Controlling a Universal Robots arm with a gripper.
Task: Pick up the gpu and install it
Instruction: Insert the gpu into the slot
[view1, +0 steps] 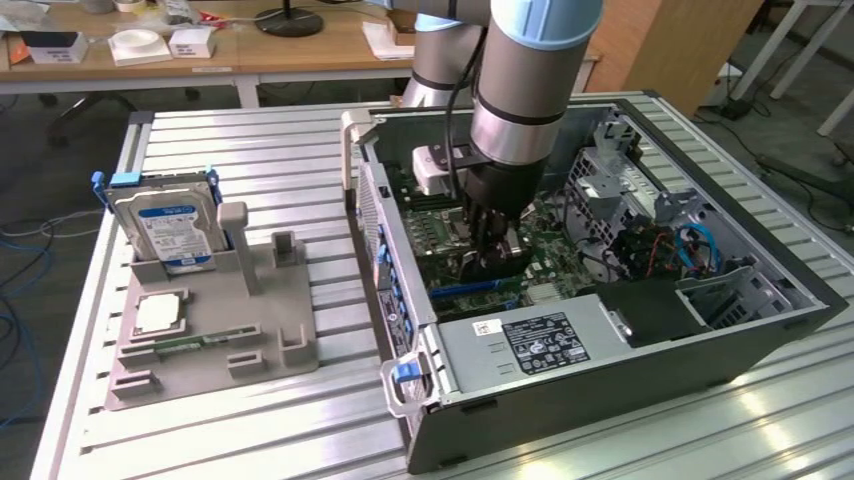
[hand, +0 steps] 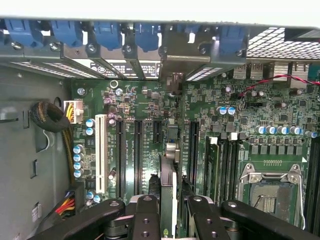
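The gpu (hand: 168, 192) is held on edge by the gripper (hand: 169, 212), above the green board (hand: 210, 120).

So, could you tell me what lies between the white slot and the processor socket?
Black slots, and the gpu edge-on in the gripper, seen in the wrist view.

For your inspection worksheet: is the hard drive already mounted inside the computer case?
No, the hard drive stands upright in the grey holder, outside the computer case.
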